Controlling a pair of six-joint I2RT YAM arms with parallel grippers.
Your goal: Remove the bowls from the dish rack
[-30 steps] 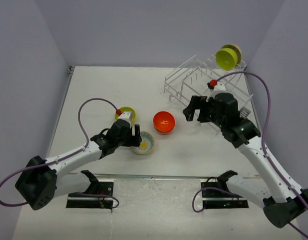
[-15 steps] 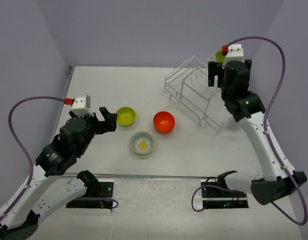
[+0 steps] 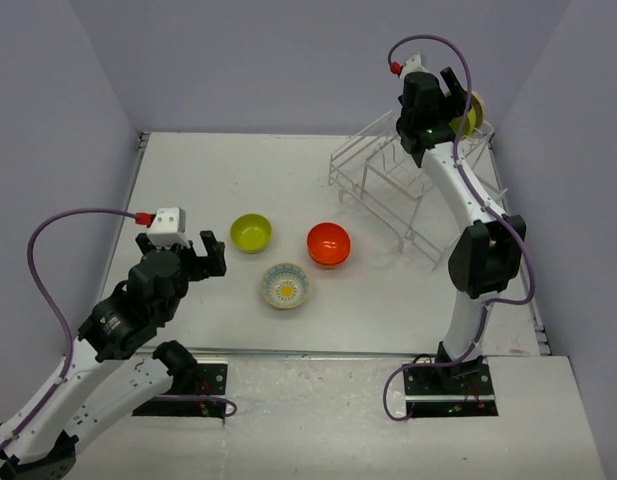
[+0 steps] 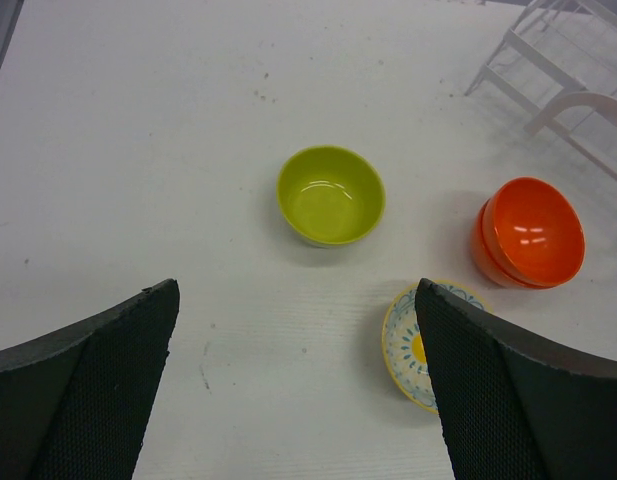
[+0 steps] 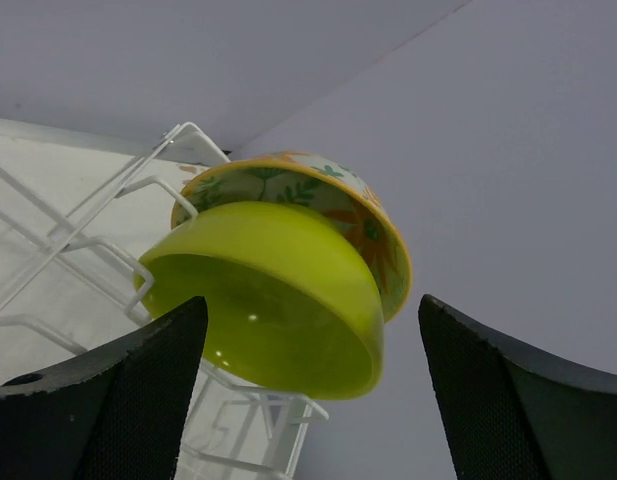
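your left end effector point(image 4: 298, 400) has backed off the flowered bowl point(image 3: 286, 286) on the table point(image 3: 188, 180), open and empty. your right end effector point(image 5: 313, 400) has reached the dish rack point(image 3: 386, 188), open astride the yellow-green bowl point(image 5: 268, 290) (two remain racked).

arms point(image 3: 470, 192): white links, black joints | cables point(image 3: 88, 212): purple | jaws: black

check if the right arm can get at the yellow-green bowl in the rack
Likely yes: the right gripper is open in front of the yellow-green bowl, nothing between. The patterned bowl nested behind it in the dish rack may crowd the grip.
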